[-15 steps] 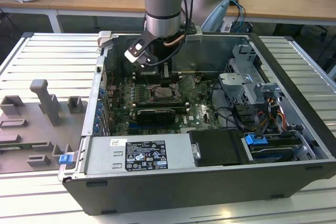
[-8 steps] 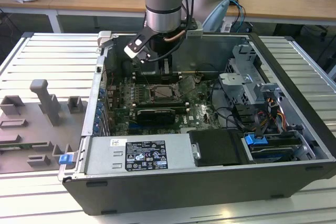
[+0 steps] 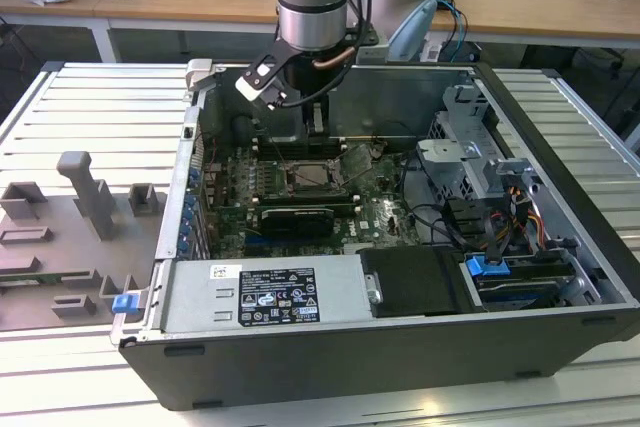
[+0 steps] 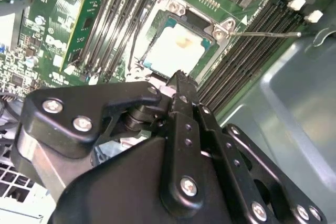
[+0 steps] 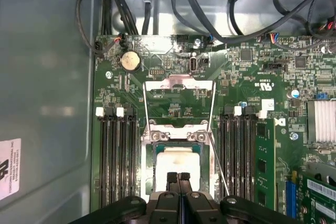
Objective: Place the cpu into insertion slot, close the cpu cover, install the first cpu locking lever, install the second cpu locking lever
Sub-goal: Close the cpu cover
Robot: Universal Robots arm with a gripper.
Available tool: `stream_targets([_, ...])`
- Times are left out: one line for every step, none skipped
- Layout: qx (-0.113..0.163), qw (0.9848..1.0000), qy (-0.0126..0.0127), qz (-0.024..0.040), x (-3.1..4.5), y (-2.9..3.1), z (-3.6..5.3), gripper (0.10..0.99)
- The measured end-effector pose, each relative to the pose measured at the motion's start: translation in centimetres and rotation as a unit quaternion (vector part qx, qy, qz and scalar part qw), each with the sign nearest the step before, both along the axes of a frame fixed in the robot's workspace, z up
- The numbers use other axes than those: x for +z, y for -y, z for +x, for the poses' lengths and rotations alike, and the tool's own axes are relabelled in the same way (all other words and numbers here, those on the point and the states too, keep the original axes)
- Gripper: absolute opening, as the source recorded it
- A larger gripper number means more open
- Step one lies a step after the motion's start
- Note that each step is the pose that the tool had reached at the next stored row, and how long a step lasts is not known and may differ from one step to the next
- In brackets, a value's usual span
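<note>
The open computer case (image 3: 400,367) lies on its side, and the arm reaches into it from 12 o'clock in the exterior view. On the green motherboard (image 5: 241,77), the insertion slot (image 3: 318,179) sits near the case's middle, and the gripper (image 5: 178,178) hangs just above its 12 o'clock edge. Its 2 fingers are pressed together with nothing between them. The cpu cover (image 5: 178,83) stands swung up off the slot, on the 3 o'clock side in the exterior view, so closing it looks like the step in hand. The cpu (image 5: 176,162) already lies flat in the slot. To do this well, I judge the closed fingertips should bear on the cover's free edge, never on the chip. They should also stay clear of the thin locking lever (image 5: 219,163) slanting beside the slot.
</note>
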State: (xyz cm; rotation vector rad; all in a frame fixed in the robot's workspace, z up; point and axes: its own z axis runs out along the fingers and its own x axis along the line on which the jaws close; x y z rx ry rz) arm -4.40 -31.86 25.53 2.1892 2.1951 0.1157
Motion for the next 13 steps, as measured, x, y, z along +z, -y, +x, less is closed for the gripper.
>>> stream_targets([0.000,1.0000,0.0001,0.0001,0.12,-0.02,0.00,0.106])
stream_targets([0.000,1.0000,0.0001,0.0002,0.16,-0.02,0.00,0.106])
stream_targets([0.000,1.0000,0.0000,0.0001,0.20,-0.03,0.00,0.106])
stream_targets([0.000,1.0000,0.0001,0.0001,0.22,-0.04,0.00,0.106])
stream_targets([0.000,1.0000,0.0001,0.0001,0.23,-0.04,0.00,0.106])
stream_targets([0.000,1.0000,0.0001,0.0001,0.25,-0.04,0.00,0.106])
stream_targets([0.000,1.0000,0.0000,0.0001,0.27,-0.06,0.00,0.106])
stream_targets([0.000,1.0000,0.0001,0.0001,0.29,-0.07,0.00,0.106])
stream_targets([0.000,1.0000,0.0001,0.0000,0.31,-0.08,0.00,0.106])
stream_targets([0.000,1.0000,0.0000,0.0000,0.35,-0.09,0.00,0.106])
stream_targets([0.000,1.0000,-0.0001,0.0000,0.40,-0.09,-0.01,0.106])
stream_targets([0.000,1.0000,0.0000,0.0000,0.45,-0.10,0.00,0.106])
stream_targets([0.000,1.0000,0.0000,0.0000,0.56,-0.11,0.00,0.106])
